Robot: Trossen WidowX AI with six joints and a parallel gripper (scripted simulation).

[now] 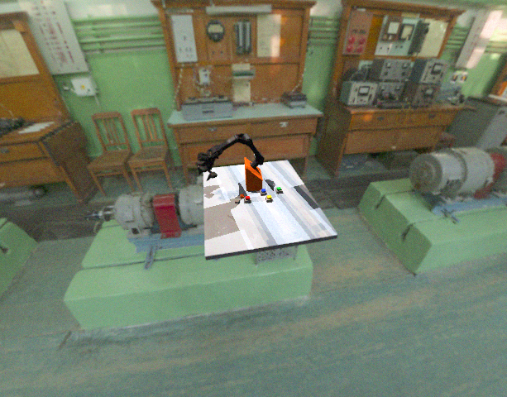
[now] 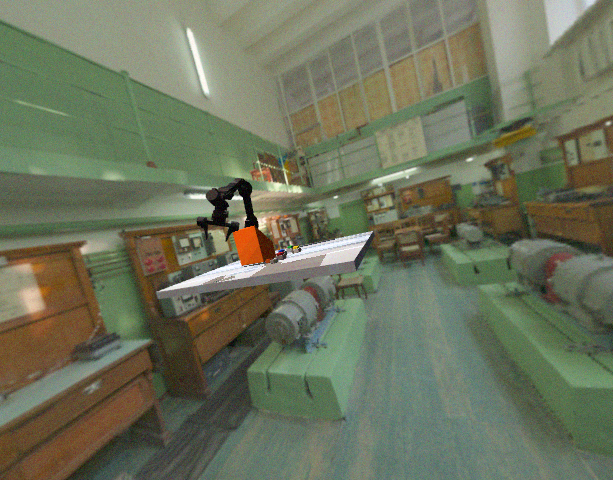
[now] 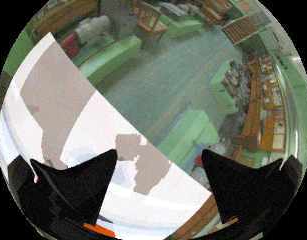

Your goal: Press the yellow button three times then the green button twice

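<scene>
The yellow button (image 1: 269,198) (image 2: 296,249) stands on the table, nearer the front than the green button (image 1: 279,188), which is behind and to its right in the top view. I cannot make out the green button clearly in the exterior view. My gripper (image 1: 205,172) (image 2: 217,237) (image 3: 160,155) is open and empty, its fingers spread wide. It hangs raised over the table's far left edge in the top view, well away from both buttons. Neither button is touched. The wrist view does not show them clearly.
A tall orange block (image 1: 253,179) (image 2: 251,248) stands between my gripper and the buttons. A blue button (image 1: 263,191) and a red button (image 1: 247,198) are near the yellow one. Small pieces, one orange-red, lie left of the red button. The table (image 1: 287,222) (image 2: 342,257) has open edges.
</scene>
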